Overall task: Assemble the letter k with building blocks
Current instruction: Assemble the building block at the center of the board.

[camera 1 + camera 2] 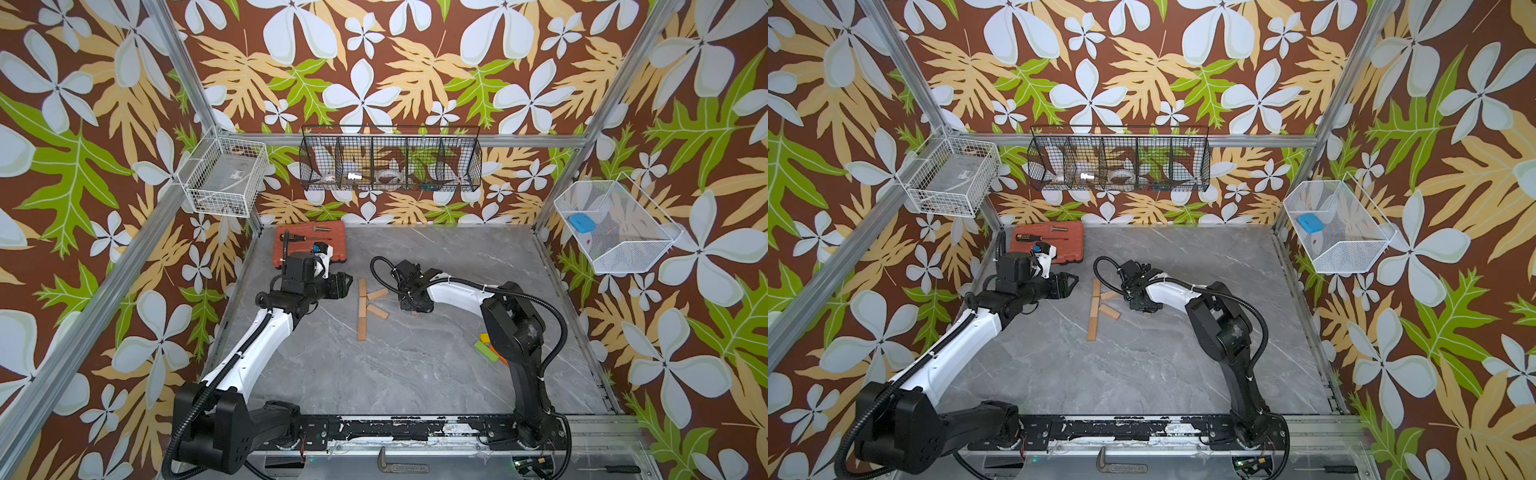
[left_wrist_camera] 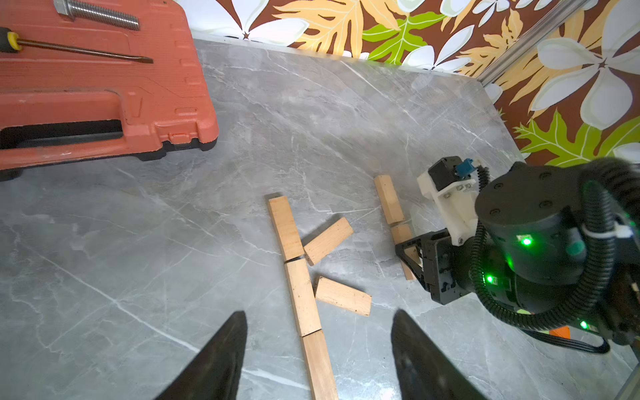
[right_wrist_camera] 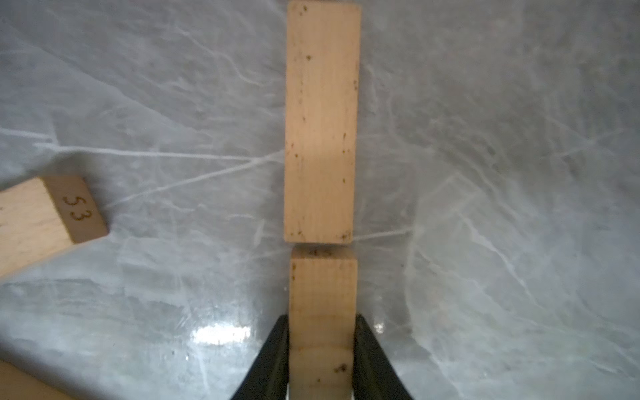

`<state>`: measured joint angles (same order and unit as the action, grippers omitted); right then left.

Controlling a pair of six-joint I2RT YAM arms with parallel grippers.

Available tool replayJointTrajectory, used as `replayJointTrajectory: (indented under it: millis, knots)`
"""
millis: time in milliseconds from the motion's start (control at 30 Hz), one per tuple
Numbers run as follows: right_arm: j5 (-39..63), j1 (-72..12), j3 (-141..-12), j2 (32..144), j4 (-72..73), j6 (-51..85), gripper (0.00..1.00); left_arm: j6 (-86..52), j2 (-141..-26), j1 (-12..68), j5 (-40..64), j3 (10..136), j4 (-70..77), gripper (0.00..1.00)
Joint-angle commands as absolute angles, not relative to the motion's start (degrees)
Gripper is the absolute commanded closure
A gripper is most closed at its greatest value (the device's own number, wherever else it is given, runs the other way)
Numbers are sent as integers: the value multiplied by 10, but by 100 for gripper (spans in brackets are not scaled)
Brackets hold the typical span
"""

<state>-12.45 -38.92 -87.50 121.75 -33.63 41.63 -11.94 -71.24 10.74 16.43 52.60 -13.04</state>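
Well, nearest to the robot's base, beside the right arm [image 1: 515,332], I see three painted planks in a small heap on the grey, marble-veined worktop [image 1: 374,374]: a green plank [image 1: 487,352], a yellow plank [image 1: 485,336] and an orange plank [image 1: 500,360], partly hidden by the arm.

Farther in, three plain wooden planks [image 1: 363,309] lie flat, end to end, as one straight row. Two slanted planks [image 2: 327,240] [image 2: 343,296] spread away from its middle, with their inner ends at the row.

The left jaws stand apart to the left of this row, with nothing between the black tapered fingers [image 2: 221,356].

On the other side of the row, the right jaws are clenched on the long sides of a held plank [image 3: 322,304], smooth pale wood with small dark specks. Its free end is just beside the end of a loose plank [image 3: 320,121] in the same line, with only a thin gap. One slanted plank shows the stamp "53" on its end.

Farthest away lies the red-orange plastic tool case [image 1: 309,249], which carries a screwdriver [image 1: 297,238] and a threaded steel bolt [image 1: 320,228].
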Motion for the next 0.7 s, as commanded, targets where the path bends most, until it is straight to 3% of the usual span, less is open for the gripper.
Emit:
replayJointTrajectory:
  millis: [0, 333, 500, 667]
  knots:
    - [-131, -388, -877, 1223, -345, 420, 67, -119, -713, 107, 167, 530, -125, 32]
    - [-129, -389, -879, 1215, -352, 422, 53, -118, -713, 106, 168, 530, -124, 32]
    - [-123, -388, -887, 1170, -351, 418, 42, -117, -712, 106, 169, 530, -124, 33]
    - [-151, -386, -896, 1113, -371, 395, 38, -115, -712, 106, 179, 530, -124, 33]
